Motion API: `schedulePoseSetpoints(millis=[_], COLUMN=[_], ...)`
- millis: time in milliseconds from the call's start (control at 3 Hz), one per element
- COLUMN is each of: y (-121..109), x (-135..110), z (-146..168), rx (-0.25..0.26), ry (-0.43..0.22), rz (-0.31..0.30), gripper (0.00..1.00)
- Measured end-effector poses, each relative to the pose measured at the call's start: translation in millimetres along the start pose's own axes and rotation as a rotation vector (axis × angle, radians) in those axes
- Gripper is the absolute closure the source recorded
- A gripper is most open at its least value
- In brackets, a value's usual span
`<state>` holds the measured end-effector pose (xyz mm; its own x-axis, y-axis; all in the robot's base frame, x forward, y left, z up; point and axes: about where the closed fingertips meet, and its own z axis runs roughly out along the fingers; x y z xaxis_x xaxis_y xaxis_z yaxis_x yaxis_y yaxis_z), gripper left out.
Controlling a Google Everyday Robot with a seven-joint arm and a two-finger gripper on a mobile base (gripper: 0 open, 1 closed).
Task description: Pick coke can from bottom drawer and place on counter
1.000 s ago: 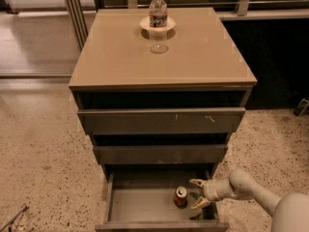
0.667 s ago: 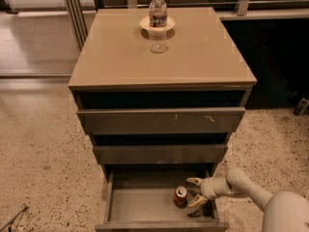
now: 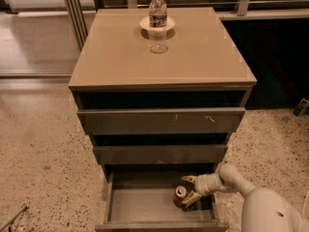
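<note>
The coke can (image 3: 180,195) stands upright inside the open bottom drawer (image 3: 140,204), right of its middle. It is red with a silver top. My gripper (image 3: 189,189) reaches into the drawer from the right and is level with the can. It is open, with its pale fingers (image 3: 192,197) spread just right of the can; the lower finger lies against or very near the can's side. The tan counter (image 3: 193,57) is the cabinet's top, well above the drawer.
A clear water bottle (image 3: 157,11) stands on a small white plate (image 3: 166,24) at the back of the counter. The two upper drawers (image 3: 159,121) jut out slightly above the open one. My white arm (image 3: 260,207) fills the lower right. Speckled floor (image 3: 43,158) lies on the left.
My gripper has moved a little to the left, closer to the coke can. The can has not moved.
</note>
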<state>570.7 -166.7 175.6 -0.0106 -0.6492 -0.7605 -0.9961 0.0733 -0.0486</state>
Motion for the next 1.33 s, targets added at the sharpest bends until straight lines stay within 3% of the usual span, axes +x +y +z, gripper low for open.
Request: schedulePoseSetpoints(millis=[333,1000,1333], y=[4.4,4.4,4.5], x=[0.1,-0.1,-0.1], z=[13.4,13.5,13.6], rx=[-0.041,-0.042,-0.042], ry=[-0.018,-0.019,-0.019], rz=[0.017,0.016,0.016], gripper=[0.49,0.96,1.00])
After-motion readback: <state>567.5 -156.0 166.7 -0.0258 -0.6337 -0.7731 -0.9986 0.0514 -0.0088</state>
